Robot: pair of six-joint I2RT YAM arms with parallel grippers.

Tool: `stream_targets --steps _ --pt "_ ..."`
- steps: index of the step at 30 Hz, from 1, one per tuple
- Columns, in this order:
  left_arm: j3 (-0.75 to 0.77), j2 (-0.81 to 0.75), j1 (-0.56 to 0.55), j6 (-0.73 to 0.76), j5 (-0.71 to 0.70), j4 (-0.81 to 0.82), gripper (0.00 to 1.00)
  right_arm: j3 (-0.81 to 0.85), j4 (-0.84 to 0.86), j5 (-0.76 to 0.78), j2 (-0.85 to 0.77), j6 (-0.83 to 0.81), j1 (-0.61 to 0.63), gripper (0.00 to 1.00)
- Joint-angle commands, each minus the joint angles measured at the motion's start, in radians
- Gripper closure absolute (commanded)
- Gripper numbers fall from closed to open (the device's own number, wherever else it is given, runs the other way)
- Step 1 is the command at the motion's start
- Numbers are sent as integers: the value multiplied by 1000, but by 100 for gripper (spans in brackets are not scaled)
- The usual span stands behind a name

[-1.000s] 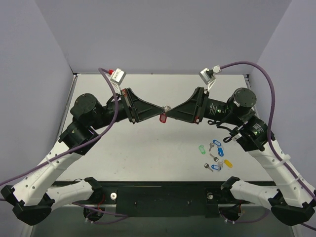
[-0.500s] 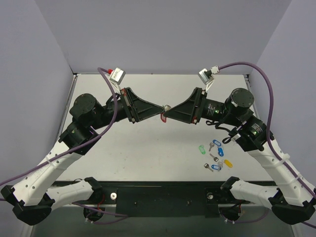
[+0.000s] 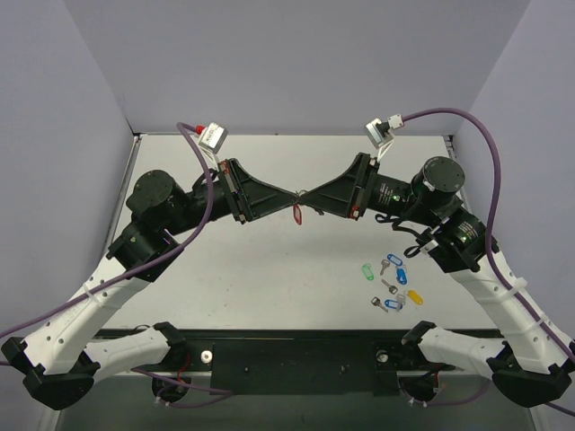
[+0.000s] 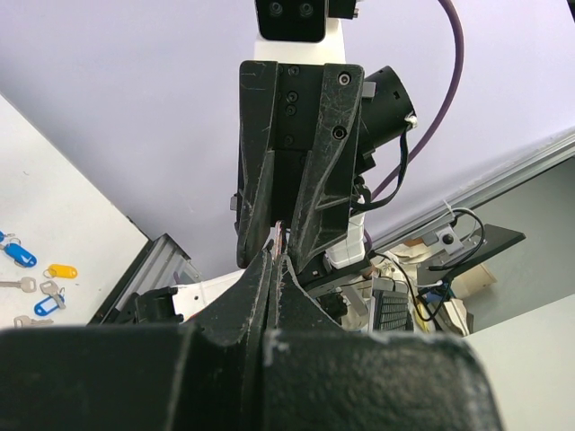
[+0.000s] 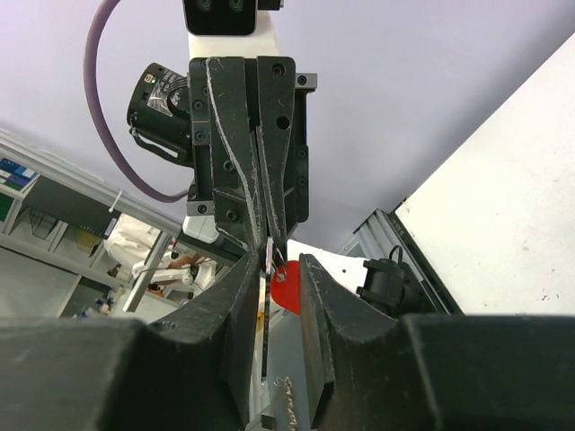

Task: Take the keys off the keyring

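My two grippers meet tip to tip above the table's middle. The left gripper [image 3: 293, 197] is shut on a thin silvery strip, the key [image 5: 268, 310], seen edge-on in the right wrist view. The key reaches from the left tips in between the right fingers and lies against one of them. The right gripper [image 3: 311, 200] has its jaws apart around it [image 5: 282, 266]. The red tag of the keyring [image 3: 297, 213] hangs free below the meeting point. It also shows between the right fingers [image 5: 289, 294], joined to the thin ring [image 5: 281, 275]. In the left wrist view the left gripper [image 4: 277, 258] is fully closed.
Loose tags and keys lie on the table at front right: a green tag [image 3: 366, 270], three blue tags [image 3: 401, 266] and a yellow tag [image 3: 414, 295]. Some show at the left of the left wrist view [image 4: 61, 270]. Grey walls stand on three sides.
The right gripper has shifted only very slightly. The red tag now shows narrower under the tips. The left arm has hardly moved.
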Motion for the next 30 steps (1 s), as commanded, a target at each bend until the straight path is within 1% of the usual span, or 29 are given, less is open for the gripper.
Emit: stream_targets --steps 1,3,8,13,19,24,25,26,27,29,30 --pt "8 -14 2 0 3 66 100 21 78 7 -2 5 6 81" --pt "5 -14 2 -2 3 70 100 21 80 9 -4 5 11 83" --pt "5 -12 2 -8 3 76 100 18 81 7 -1 1 20 85" --pt "-1 -14 1 -14 2 86 100 15 81 3 7 -2 32 91" --pt "-4 -7 2 -29 6 98 100 -22 104 -5 -10 -5 42 100" --pt "-1 -7 2 -33 8 98 100 -48 112 -17 -28 -8 42 100" --pt "0 -6 2 -33 11 96 94 -51 109 -19 -30 -9 40 100" --pt "2 -3 2 -36 12 95 90 -53 100 -19 -34 -15 40 100" --pt "3 -1 4 -36 12 90 81 -56 95 -19 -39 -18 40 100" --pt "8 -6 2 -28 9 79 70 -64 91 -13 -47 -23 40 100" --pt "14 -6 2 -22 6 72 67 -67 89 -10 -48 -25 37 100"
